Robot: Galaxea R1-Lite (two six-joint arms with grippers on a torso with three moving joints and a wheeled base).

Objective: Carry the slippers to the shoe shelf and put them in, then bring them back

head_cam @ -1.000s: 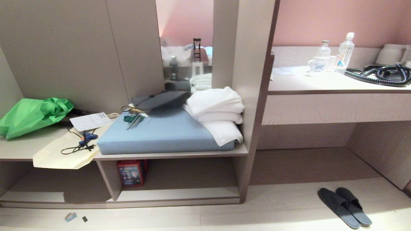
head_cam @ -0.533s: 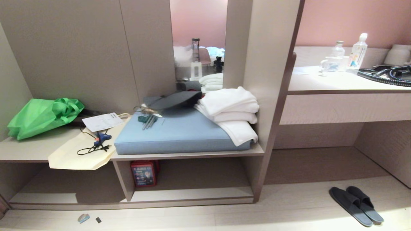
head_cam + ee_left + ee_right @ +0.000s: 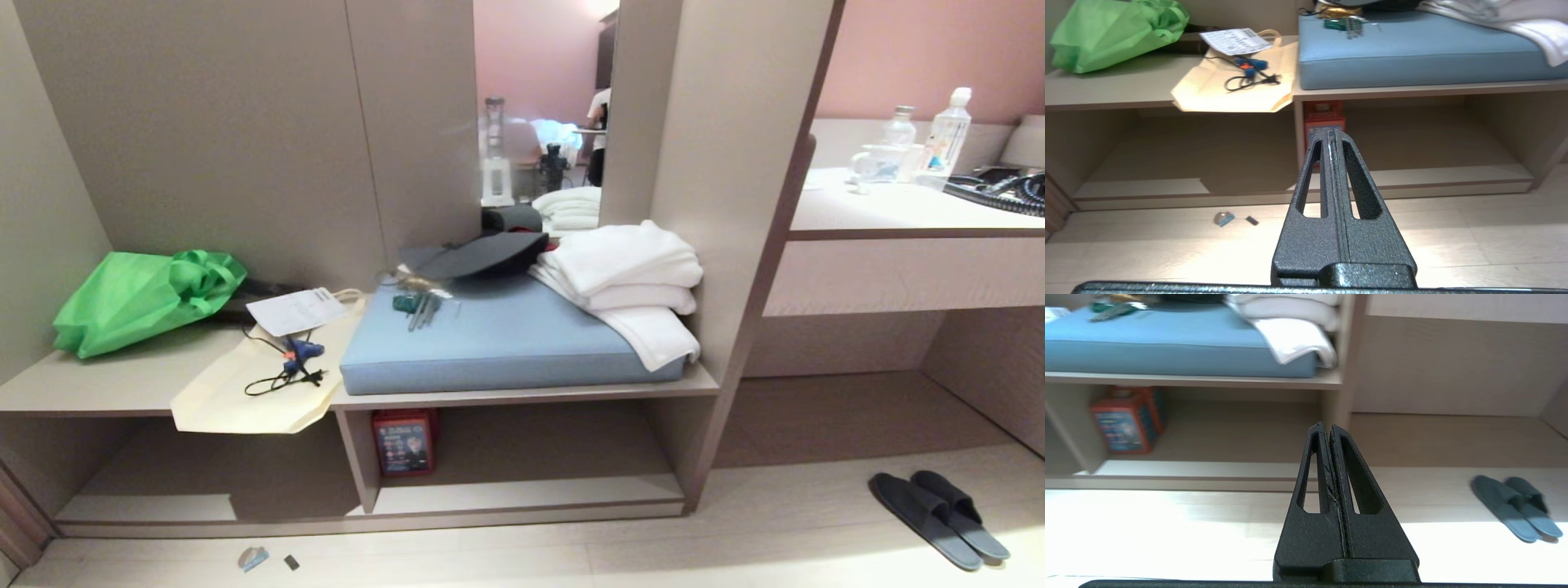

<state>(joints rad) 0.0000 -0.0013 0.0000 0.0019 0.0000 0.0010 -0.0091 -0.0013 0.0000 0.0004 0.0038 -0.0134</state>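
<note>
The slippers, a dark blue-grey pair, lie side by side on the pale floor at the far right, in front of the space under the desk; the right wrist view also shows the slippers. The shoe shelf is the narrower low cubby at the lower left, and its pale bottom board is bare. My left gripper and right gripper hang low over the floor, both shut on nothing and well short of the furniture. Neither arm shows in the head view.
The wider cubby holds a red box. Above it lie a blue cushion and folded white towels; a cream tote and a green bag lie above the left cubby. Bottles stand on the desk. Small scraps lie on the floor.
The whole head view has slid to the right, so the camera has swung or driven left. The slippers and everything else stay where they were.
</note>
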